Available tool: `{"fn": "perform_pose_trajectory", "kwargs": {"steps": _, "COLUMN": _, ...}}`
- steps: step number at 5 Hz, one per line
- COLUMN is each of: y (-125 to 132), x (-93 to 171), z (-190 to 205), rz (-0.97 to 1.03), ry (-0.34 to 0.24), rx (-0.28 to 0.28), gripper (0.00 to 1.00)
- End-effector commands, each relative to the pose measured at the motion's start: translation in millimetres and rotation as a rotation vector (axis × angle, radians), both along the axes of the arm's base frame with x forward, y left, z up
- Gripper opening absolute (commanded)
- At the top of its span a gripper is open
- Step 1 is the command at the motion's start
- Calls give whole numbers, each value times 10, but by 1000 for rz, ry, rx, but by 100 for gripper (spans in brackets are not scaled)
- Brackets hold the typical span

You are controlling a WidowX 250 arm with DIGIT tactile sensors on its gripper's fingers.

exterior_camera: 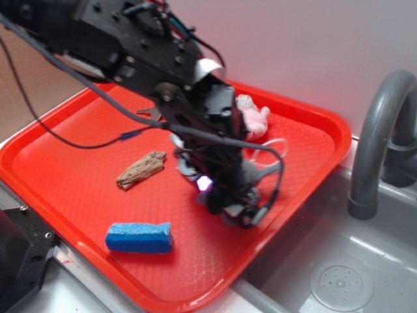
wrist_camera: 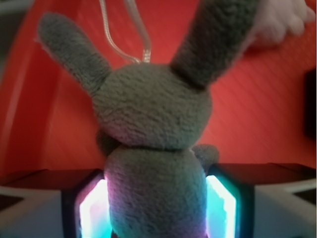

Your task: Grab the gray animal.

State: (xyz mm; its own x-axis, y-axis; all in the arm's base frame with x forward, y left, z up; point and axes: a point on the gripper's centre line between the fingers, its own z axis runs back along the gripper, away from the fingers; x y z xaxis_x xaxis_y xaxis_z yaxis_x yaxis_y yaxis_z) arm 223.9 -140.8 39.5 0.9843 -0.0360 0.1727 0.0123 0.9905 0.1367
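Note:
The gray animal (wrist_camera: 153,114) fills the wrist view: two long ears up, round head, and a body lying between the lit pads (wrist_camera: 94,210) of my gripper (wrist_camera: 157,210). Both pads touch the body's sides, so the gripper is shut on it. Its white cord loop (wrist_camera: 124,34) runs away over the red tray. In the exterior view the gripper (exterior_camera: 229,205) reaches down to the tray's right middle and hides most of the gray animal (exterior_camera: 253,172); only gray bits and the cord show beside it.
On the red tray (exterior_camera: 58,163) lie a pink-and-white plush (exterior_camera: 253,116) at the back, a brown bark-like piece (exterior_camera: 141,169) and a blue sponge (exterior_camera: 139,237) near the front. To the right are a gray sink (exterior_camera: 339,280) and a faucet (exterior_camera: 378,130).

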Motion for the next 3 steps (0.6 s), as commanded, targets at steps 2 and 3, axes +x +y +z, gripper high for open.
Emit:
{"fn": "perform_pose_trajectory", "kwargs": {"steps": 2, "y": 534, "x": 72, "z": 1571, "rz": 126, "ry": -4, "rx": -58, "gripper": 0}}
{"fn": "perform_pose_trajectory", "kwargs": {"steps": 3, "y": 690, "x": -31, "z": 2069, "rz": 146, "ry": -5, "rx": -71, "gripper": 0}}
